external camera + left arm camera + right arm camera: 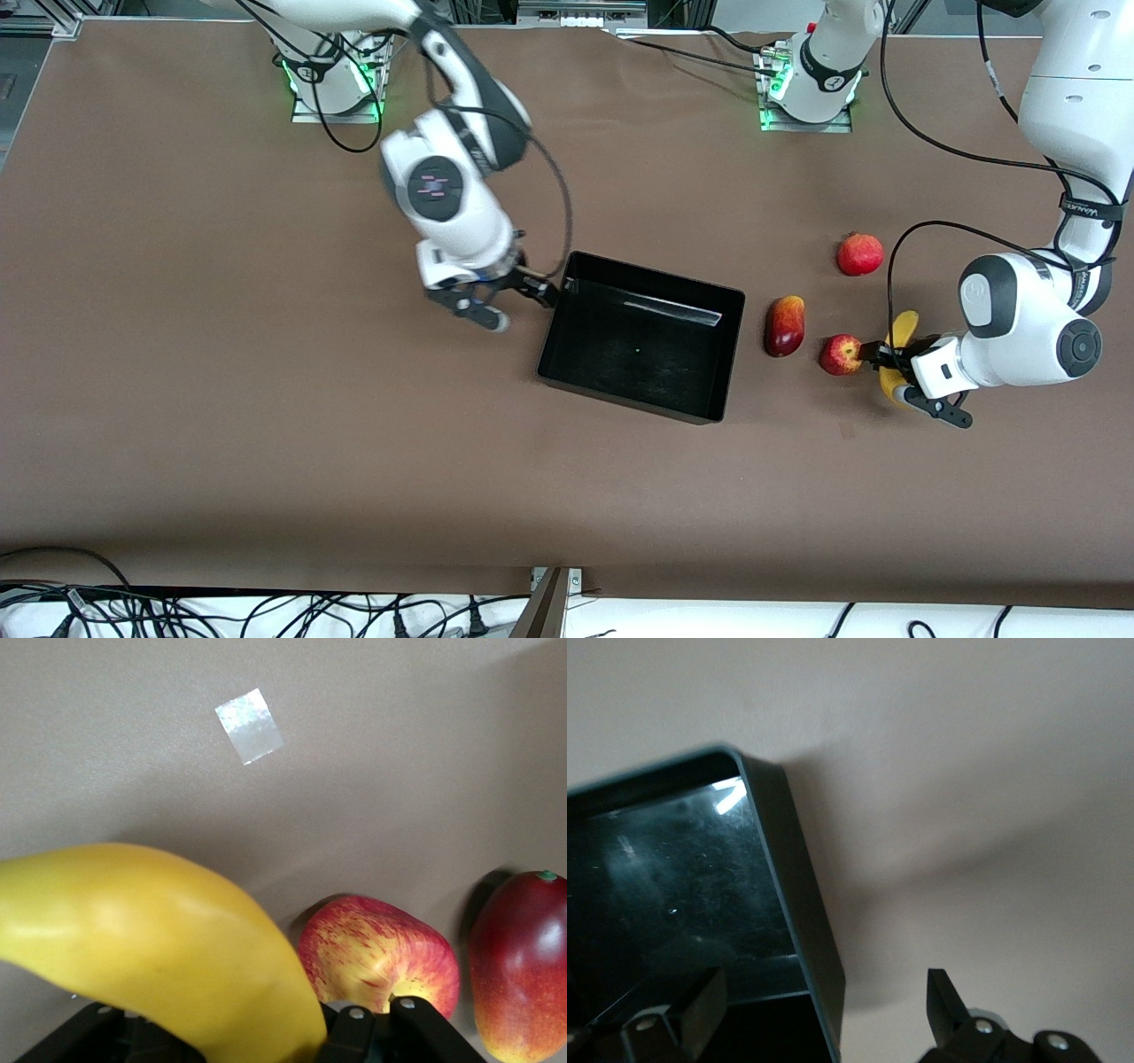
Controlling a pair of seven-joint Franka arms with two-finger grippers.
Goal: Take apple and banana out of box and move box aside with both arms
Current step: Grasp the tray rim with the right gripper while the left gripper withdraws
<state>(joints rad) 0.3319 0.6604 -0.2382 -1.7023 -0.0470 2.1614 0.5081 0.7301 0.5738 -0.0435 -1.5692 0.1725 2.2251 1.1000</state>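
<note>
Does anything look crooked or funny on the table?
Yes, a little. The rectangular glossy black plastic bin sits askew, its sides slanted against the table's edges, and it holds no fruit. A small shiny square of tape is stuck on the brown table cover. Nothing looks spilled or broken.

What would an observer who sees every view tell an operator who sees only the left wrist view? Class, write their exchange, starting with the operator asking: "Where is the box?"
Observer: The black bin lies mid-table, beside the dark red-orange fruit, toward the right arm's end.
Operator: Is the other arm near it?
Observer: Yes. The right gripper has its jaws open astride the bin's end wall.
Operator: Where am I on the table?
Observer: Your left gripper is at the banana, toward the left arm's end.
Operator: Any fruit I miss?
Observer: A round red fruit lies farther from the front camera than the apple.
</note>
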